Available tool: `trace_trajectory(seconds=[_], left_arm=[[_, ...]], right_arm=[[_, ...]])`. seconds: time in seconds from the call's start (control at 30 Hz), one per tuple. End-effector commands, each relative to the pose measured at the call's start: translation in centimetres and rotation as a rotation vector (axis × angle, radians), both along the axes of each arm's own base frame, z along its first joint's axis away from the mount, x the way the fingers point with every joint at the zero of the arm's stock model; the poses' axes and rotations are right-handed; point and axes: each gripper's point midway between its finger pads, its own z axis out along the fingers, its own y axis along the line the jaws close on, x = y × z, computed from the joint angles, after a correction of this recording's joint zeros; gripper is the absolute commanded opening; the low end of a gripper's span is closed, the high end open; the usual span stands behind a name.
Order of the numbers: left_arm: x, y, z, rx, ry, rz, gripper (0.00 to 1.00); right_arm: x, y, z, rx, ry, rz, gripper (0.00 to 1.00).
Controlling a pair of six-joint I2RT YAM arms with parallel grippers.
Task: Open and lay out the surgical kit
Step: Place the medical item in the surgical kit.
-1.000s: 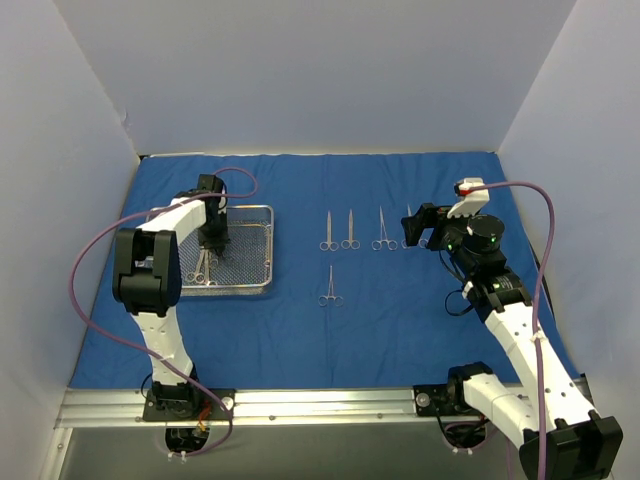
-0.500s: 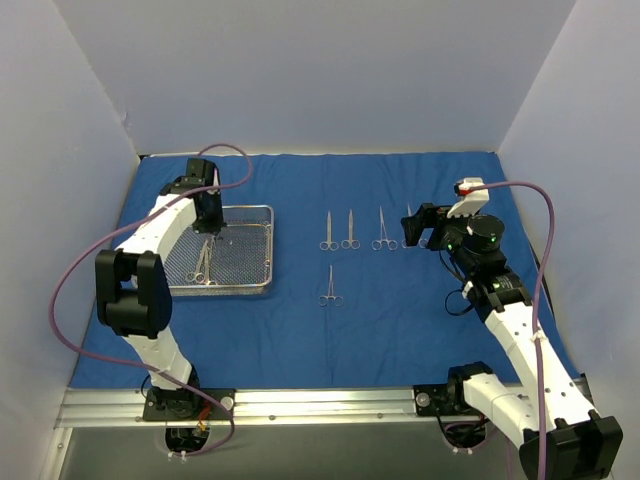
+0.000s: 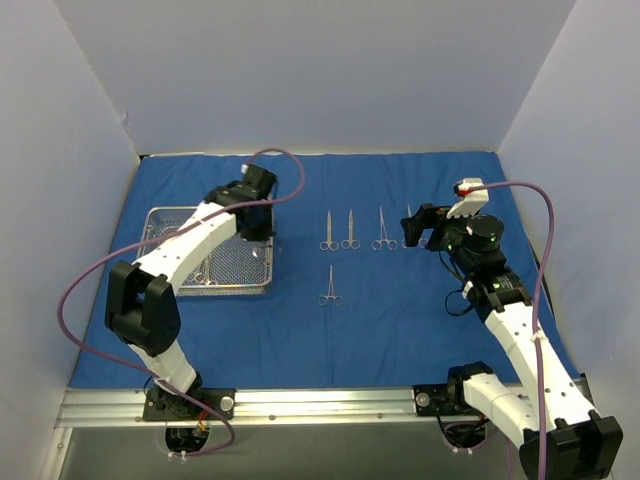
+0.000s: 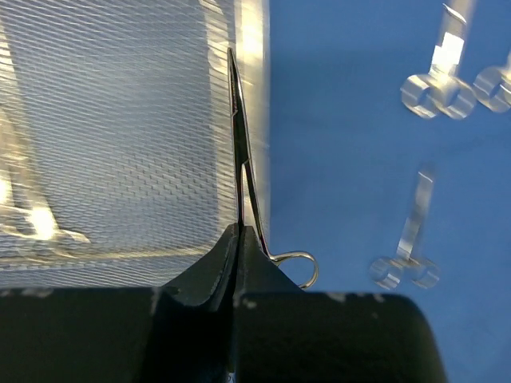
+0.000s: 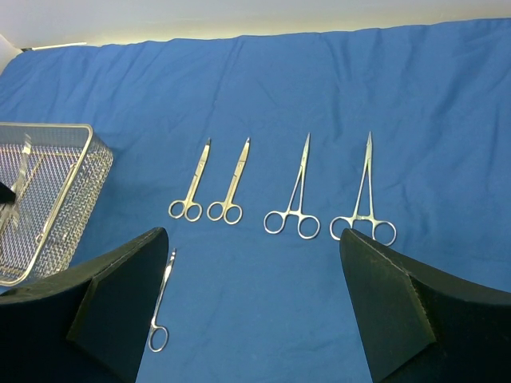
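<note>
The left gripper [image 4: 238, 239] is pressed shut on a ring-handled instrument [image 4: 239, 136]; the instrument is pinched just above its rings, its tips pointing away from the wrist; it is held over the right rim of the wire-mesh tray [image 3: 225, 291], though whether the rim is touched cannot be told; further instruments [image 4: 36, 227] are seen blurred on the tray's mesh. The right gripper [image 5: 252, 239] is spread wide with nothing between its fingers; it is held above the blue cloth wrap [image 3: 400, 330], near the right end of a row of four instruments [image 5: 295, 195] laid side by side; a fifth instrument [image 5: 161, 307] is laid apart, nearer the arms, below the row's left end.
</note>
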Motion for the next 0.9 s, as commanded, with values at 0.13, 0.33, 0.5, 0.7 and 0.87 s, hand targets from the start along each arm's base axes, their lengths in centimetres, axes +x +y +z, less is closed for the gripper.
trace_trajectory(seconds=[0.13, 0.33, 0.5, 0.7, 0.87], left_arm=[[-3.6, -10.9, 1.0, -0.159, -0.004, -0.029, 0.02], [-6.2, -18.9, -1.5, -0.161, 0.043, -0.137, 0.02], [-7.7, -23.0, -4.5, -0.16, 0.103, -0.179, 0.02], [-8.1, -25.9, -6.3, -0.168, 0.122, -0.185, 0.02], [-8.5, -26.1, -8.0, -0.151, 0.139, -0.159, 0.02]], right_arm=[[-0.2, 0.6, 3.0, 0.016, -0.091, 0.031, 0.84], [-0.5, 0.5, 3.4, 0.021, -0.105, 0.027, 0.84], [-0.7, 0.5, 3.5, 0.024, -0.11, 0.02, 0.84], [-0.8, 0.5, 3.6, 0.024, -0.115, 0.016, 0.84], [-0.8, 0.6, 3.5, 0.024, -0.113, 0.02, 0.84]])
